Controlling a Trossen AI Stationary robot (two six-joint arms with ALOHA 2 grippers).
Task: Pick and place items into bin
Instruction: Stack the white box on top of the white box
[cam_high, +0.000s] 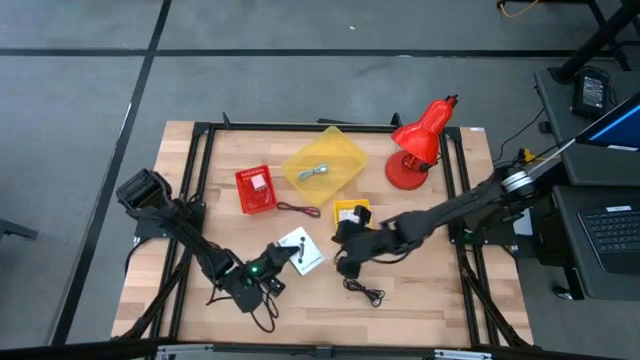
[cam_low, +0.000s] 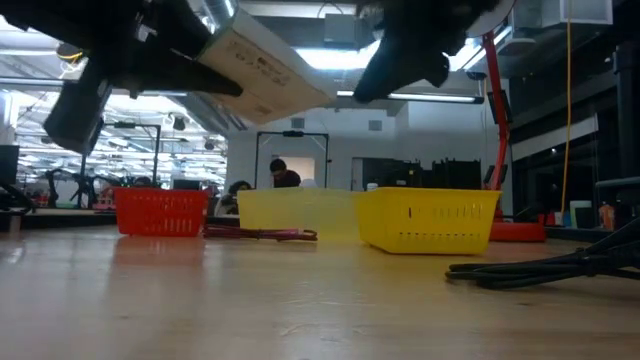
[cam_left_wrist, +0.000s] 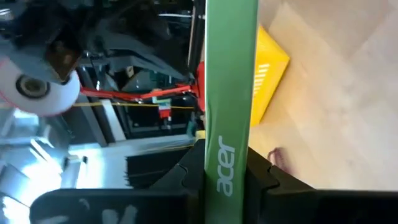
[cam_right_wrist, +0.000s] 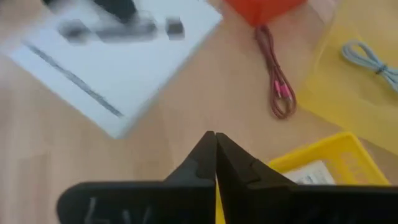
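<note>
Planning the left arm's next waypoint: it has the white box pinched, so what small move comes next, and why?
Probably carry it toward the small yellow bin. The left gripper holds the white box lifted off the table, and the shut right gripper hovers by that bin, so go wide.

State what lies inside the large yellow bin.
A coiled blue-grey cable lies inside the large yellow bin. Nothing else shows there; its translucent floor hides nothing obvious.

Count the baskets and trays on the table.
3: a red basket on the left, a large yellow tray in the middle, and a small yellow basket beside the right gripper.
</note>
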